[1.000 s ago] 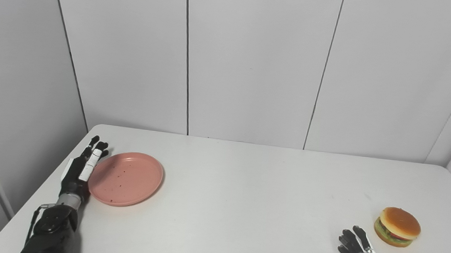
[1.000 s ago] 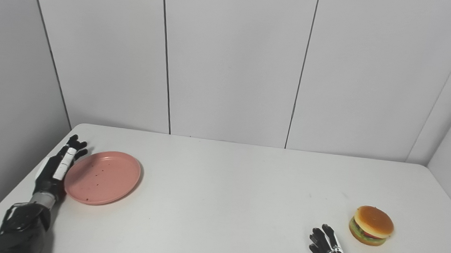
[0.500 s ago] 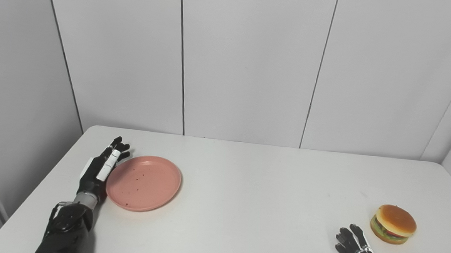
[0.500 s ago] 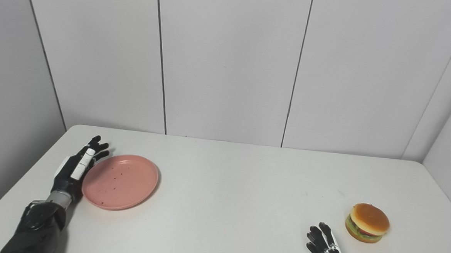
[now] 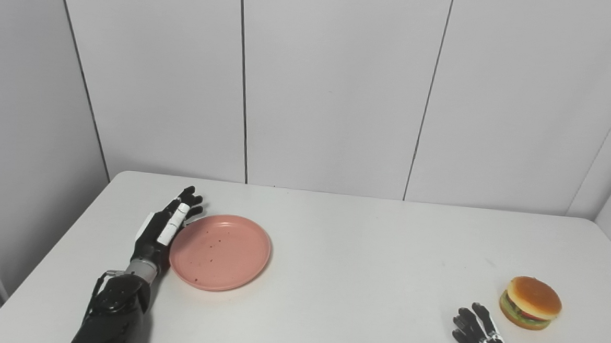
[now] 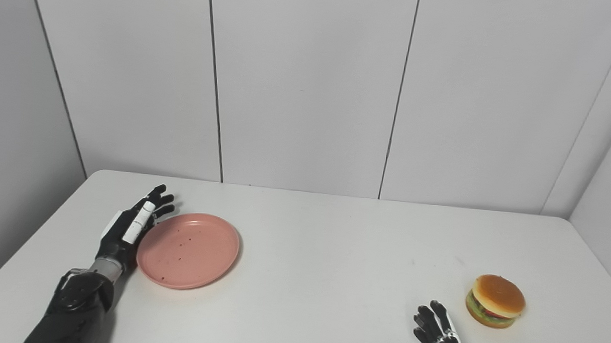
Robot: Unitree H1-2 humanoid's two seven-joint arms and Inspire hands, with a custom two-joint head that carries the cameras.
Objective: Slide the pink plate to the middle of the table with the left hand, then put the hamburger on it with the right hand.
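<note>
Black left hand [image 5: 162, 230] flat, fingers extended, pressed against left rim of round pink plastic plate [image 5: 221, 252], left of centre on white table [image 5: 363, 258]. Black right hand [image 5: 480, 337] empty, fingers apart, near toy hamburger [image 5: 531, 302]; bare tabletop between.

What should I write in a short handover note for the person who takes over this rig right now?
Left hand: open, flat against the left rim of the pink plate, pushing it.
Right hand: open, idle near the front edge, beside the hamburger but not touching it.
Plate: on the table, left of the middle.
Done: the slide has begun.
Left: finish the slide to the middle, then put the hamburger on the plate with the right hand.
</note>
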